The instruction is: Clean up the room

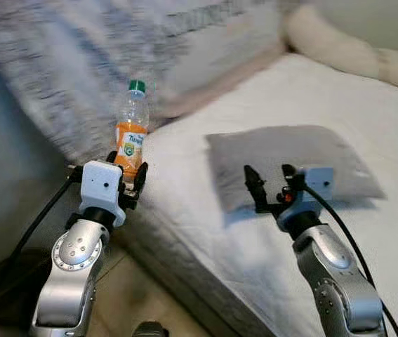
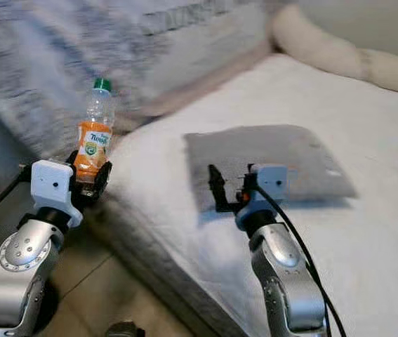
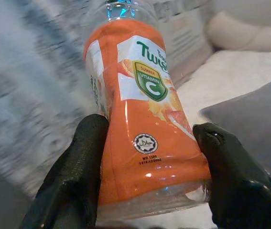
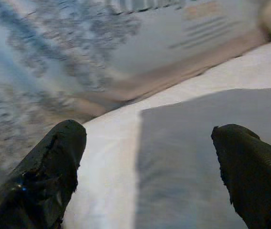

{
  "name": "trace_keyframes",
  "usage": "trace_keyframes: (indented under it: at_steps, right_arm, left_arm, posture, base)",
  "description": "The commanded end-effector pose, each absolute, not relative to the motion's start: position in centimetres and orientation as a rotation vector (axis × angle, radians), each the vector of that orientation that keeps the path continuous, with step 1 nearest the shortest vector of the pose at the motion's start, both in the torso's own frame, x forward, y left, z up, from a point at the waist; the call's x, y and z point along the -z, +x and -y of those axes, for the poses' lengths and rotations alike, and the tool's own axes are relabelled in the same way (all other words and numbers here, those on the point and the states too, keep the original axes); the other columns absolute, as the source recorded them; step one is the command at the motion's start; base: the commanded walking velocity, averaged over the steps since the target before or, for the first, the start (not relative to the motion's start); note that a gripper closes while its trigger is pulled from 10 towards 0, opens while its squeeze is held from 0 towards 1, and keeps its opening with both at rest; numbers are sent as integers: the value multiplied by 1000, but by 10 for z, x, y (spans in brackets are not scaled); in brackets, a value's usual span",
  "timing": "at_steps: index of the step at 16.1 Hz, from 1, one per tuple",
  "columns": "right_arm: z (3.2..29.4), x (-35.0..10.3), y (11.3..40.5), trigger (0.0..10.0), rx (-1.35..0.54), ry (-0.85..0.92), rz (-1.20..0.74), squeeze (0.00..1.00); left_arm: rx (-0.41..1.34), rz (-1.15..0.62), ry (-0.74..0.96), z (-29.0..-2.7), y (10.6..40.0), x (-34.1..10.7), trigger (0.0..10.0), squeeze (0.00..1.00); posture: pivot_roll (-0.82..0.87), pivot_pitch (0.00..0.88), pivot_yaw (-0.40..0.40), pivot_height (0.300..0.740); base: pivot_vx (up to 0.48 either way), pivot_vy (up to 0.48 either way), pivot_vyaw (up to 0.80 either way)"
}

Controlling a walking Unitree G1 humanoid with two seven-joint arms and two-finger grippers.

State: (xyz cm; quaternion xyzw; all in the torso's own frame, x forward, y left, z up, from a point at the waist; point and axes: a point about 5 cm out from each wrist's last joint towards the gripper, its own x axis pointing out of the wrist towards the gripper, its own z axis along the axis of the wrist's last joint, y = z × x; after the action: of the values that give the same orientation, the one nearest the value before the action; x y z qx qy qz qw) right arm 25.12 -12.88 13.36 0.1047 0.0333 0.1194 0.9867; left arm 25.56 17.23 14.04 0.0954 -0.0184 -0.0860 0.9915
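Observation:
My left gripper [image 1: 127,175] is shut on an orange-labelled plastic bottle [image 1: 131,131] with a green cap, held upright beside the bed's corner. In the left wrist view the bottle [image 3: 142,129] sits squeezed between both black fingers [image 3: 78,176]. My right gripper [image 1: 269,184] stands open above the white bed [image 1: 311,105], at the near edge of a grey pillow [image 1: 290,165] lying on it. The right wrist view looks across the grey pillow [image 4: 207,157] between its spread fingertips [image 4: 54,162].
A grey patterned blanket [image 1: 79,63] drapes over the bed's far left side. A cream pillow [image 1: 353,49] lies at the back right. Tiled floor [image 1: 142,295] shows below the bed edge, between my arms. The picture is blurred.

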Motion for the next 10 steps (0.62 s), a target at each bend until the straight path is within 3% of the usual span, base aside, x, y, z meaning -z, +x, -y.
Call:
trace_keyframes:
  at_steps: [1,10]
  right_arm:
    - [128,-131,250,10000,-251,231,-78,0]
    - [129,-126,252,10000,-283,226,-114,0]
  left_arm:
    - [162,27,199,-175,258,-140,10000,0]
    - [148,10,205,-176,263,-141,10000,0]
  posture:
    - [40,0,-12,740]
    - [42,0,-11,740]
  base:
    - [0,0,800]
    - [0,0,800]
